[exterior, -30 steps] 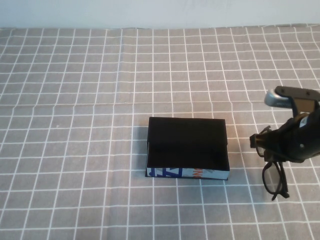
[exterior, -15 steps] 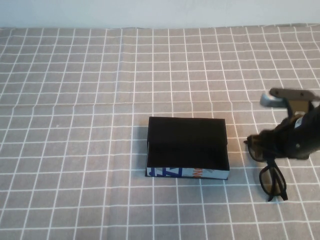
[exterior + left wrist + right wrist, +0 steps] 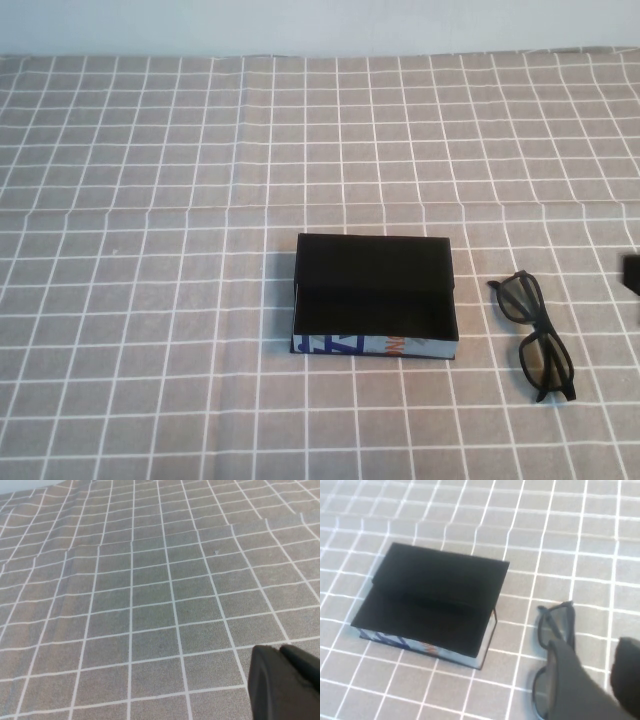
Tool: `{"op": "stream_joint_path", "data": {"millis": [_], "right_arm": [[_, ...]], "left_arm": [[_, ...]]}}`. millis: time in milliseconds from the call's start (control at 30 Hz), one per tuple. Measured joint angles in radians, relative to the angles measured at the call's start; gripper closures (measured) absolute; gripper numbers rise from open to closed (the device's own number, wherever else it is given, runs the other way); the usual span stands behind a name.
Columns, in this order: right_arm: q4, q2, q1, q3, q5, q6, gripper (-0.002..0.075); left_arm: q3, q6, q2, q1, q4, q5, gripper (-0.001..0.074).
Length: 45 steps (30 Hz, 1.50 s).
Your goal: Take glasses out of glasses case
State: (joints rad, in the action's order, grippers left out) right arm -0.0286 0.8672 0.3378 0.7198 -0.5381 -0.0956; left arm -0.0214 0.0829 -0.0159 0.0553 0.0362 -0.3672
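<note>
The glasses case (image 3: 375, 292) lies open at the table's middle, black inside, with its printed side facing me; it also shows in the right wrist view (image 3: 432, 602). The black glasses (image 3: 533, 335) lie flat on the checked cloth just right of the case, apart from it. In the right wrist view the glasses (image 3: 555, 622) lie under and beyond my right gripper (image 3: 595, 650), which is open and empty above them. Only a dark bit of that gripper shows at the high view's right edge (image 3: 632, 272). My left gripper (image 3: 280, 651) is shut and empty over bare cloth.
A grey cloth with a white grid (image 3: 150, 300) covers the whole table. A crease in the cloth (image 3: 200, 208) runs across it behind the case. A pale wall stands at the far edge (image 3: 320, 25).
My right gripper has let go of the glasses and pulled back to the right, almost out of the high view. The glasses now lie on the cloth beside the case.
</note>
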Motion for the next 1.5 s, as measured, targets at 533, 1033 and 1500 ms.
{"op": "stream_joint_path", "data": {"millis": [533,1033,1500], "right_arm": [[0.149,-0.584,-0.023,-0.495,0.338,-0.001,0.0738],[-0.079,-0.779,-0.344,-0.739,0.442,0.182,0.0742],[-0.102,-0.869,-0.419,-0.747,0.236,0.182,0.0742]], "left_arm": [[0.0,0.0,0.0,0.0,0.0,0.0,0.074],[0.0,0.0,0.0,0.0,0.0,0.0,0.074],[0.0,0.0,0.0,0.0,0.0,0.0,0.074]]}}
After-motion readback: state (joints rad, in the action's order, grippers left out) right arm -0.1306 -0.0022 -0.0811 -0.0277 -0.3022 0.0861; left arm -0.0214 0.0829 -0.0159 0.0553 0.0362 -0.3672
